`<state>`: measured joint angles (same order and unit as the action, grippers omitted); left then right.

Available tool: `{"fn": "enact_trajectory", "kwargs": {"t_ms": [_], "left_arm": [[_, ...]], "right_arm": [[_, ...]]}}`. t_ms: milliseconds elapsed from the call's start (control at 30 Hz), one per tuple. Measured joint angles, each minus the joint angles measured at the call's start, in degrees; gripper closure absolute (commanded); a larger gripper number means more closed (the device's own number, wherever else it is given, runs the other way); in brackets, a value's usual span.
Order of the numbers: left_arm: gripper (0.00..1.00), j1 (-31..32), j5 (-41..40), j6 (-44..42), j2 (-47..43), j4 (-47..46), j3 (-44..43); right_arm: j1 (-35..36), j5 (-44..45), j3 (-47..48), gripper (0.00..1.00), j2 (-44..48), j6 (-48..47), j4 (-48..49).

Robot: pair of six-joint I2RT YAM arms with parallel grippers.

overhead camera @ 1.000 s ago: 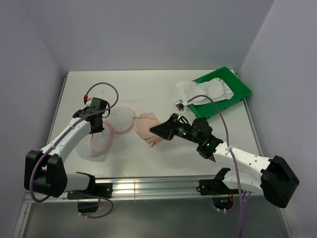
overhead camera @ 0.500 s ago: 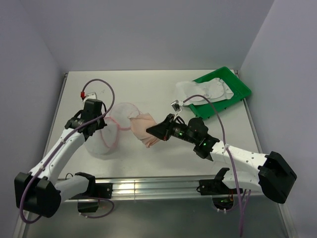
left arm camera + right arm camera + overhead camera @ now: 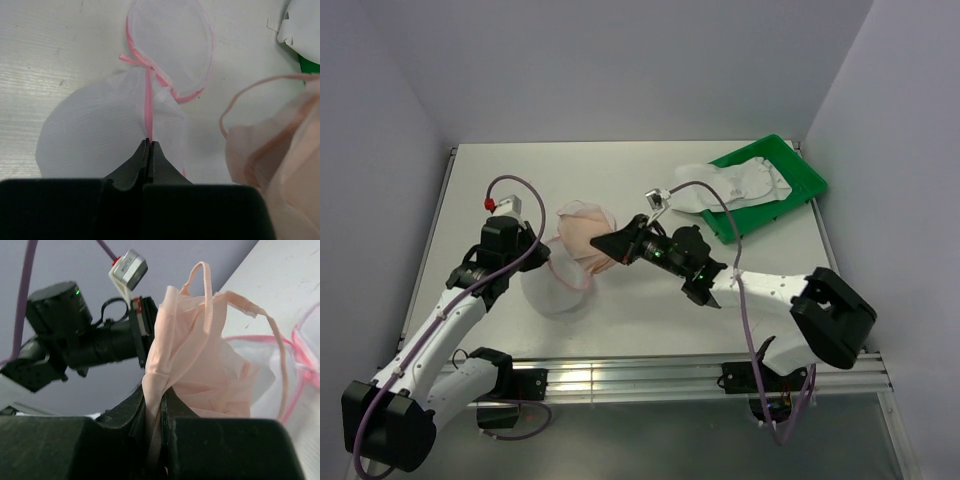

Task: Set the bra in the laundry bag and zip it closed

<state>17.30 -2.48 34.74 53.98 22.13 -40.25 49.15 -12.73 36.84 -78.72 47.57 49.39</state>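
The laundry bag [image 3: 556,292] is a white mesh pouch with a pink rim, lying left of centre on the table. My left gripper [image 3: 541,262] is shut on its pink rim; in the left wrist view the closed tips [image 3: 150,143] pinch the pink strip above the mesh [image 3: 95,135]. The round flap [image 3: 170,45] lies open beyond. The peach bra [image 3: 582,232] hangs from my right gripper [image 3: 617,245], which is shut on its fabric [image 3: 200,355] just above the bag's opening [image 3: 252,372]. The bra [image 3: 282,155] shows at the right of the left wrist view.
A green tray [image 3: 798,178] stands at the back right with white garments [image 3: 730,186] spilling over its left edge. Lilac walls close the table at the back and both sides. The left arm's wrist [image 3: 75,335] sits just left of the bra.
My left gripper has closed on the bag's pink rim and drawn it rightward and upward. My right arm has carried the bra leftward until it hangs over the bag.
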Motion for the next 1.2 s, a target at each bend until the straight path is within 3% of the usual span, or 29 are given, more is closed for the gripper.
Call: {"fn": "enact_trajectory", "kwargs": {"t_ms": [200,433,700,1000,1200], "left_arm": [[1.00,0.0,1.7,0.7,-1.4,-3.1,1.6],[1.00,0.0,2.3,0.9,-3.1,-4.8,1.6],[1.00,0.0,2.7,1.2,-3.5,-5.2,1.7],[1.00,0.2,6.0,1.6,-3.1,-7.5,2.0],[1.00,4.9,7.1,2.4,-1.7,-8.3,2.0]], "right_arm": [[2.3,0.3,6.2,1.00,-10.8,2.4,3.9],[4.8,0.5,6.5,1.00,-20.2,6.7,9.7],[4.5,2.4,5.0,1.00,-22.4,9.9,16.0],[4.4,3.0,4.9,1.00,-23.9,10.1,15.7],[4.6,3.1,5.0,1.00,-26.3,10.1,15.1]]}}
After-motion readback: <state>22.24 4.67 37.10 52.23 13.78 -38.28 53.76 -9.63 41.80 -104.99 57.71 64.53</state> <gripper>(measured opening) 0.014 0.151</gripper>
